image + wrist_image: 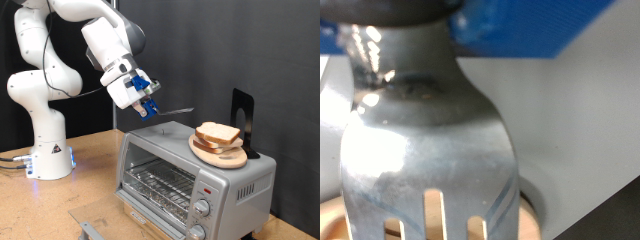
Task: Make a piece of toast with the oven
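Fingers of the gripper point(148, 103), centre of the exterior frame, are pinched on the handle of a metal spatula point(176, 110); its blade runs toward the frame's right, level, above the oven top and short of the bread. In the wrist view the spatula point(425, 150) fills most of the picture, slotted blade pointing away from the camera, with a pale wooden edge showing through and below the slots. Piece of toast point(217, 133): pale slices lying on a round wooden plate point(218, 153), which sits on the roof of the oven point(190, 172), right of centre. Exact slice count unclear, two perhaps. A dark upright stand point(242, 118) is just behind the plate. Oven door is open, folded down; the wire rack inside appears bare. Two round knobs and a red mark at the lower right of the oven front. Oven stands on a wooden counter point(90, 175), arm base at the frame's left. Progress judged early: tool in hand, bread not yet lifted or inside, door already open, knob settings not readable.
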`<state>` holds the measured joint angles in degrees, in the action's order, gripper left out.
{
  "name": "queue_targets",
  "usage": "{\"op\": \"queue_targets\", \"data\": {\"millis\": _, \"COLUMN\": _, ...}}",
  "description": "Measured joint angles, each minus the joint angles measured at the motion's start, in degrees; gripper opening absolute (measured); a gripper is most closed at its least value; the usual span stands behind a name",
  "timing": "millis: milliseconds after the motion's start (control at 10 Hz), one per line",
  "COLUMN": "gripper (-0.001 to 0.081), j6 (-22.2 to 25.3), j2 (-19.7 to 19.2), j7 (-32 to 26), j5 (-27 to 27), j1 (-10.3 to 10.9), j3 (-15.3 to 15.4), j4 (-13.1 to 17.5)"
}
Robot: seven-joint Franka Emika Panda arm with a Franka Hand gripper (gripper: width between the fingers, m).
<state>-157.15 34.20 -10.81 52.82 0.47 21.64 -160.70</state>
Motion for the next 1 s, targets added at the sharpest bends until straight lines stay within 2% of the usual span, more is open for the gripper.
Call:
{"op": "queue_targets", "data": {"millis": 300, "gripper": 0.0393, "j6": -0.34, "j2": 0.14, "j7": -1.89, "j5": 1.26, "j1": 0.1, "j3": -1.52, "j4": -0.34}}
{"op": "queue_targets", "data": {"millis": 500, "gripper": 0.0393, "j6": 2.75, "j2": 0.61, "j7": -2.32, "j5": -0.54, "j1": -2.27, "j3": -4.0, "j4": -0.95}}
{"op": "queue_targets", "data": {"millis": 700, "gripper": 0.0393, "j6": 7.13, "j2": 1.62, "j7": -6.2, "j5": -1.24, "j1": -4.1, "j3": -8.2, "j4": -1.36}}
{"op": "queue_targets", "data": {"millis": 900, "gripper": 0.0393, "j6": 10.61, "j2": 3.32, "j7": -10.73, "j5": -1.21, "j1": -4.42, "j3": -12.84, "j4": -1.62}}
{"op": "queue_targets", "data": {"millis": 1000, "gripper": 0.0393, "j6": 11.52, "j2": 4.09, "j7": -11.53, "j5": -1.49, "j1": -4.75, "j3": -13.88, "j4": -1.74}}
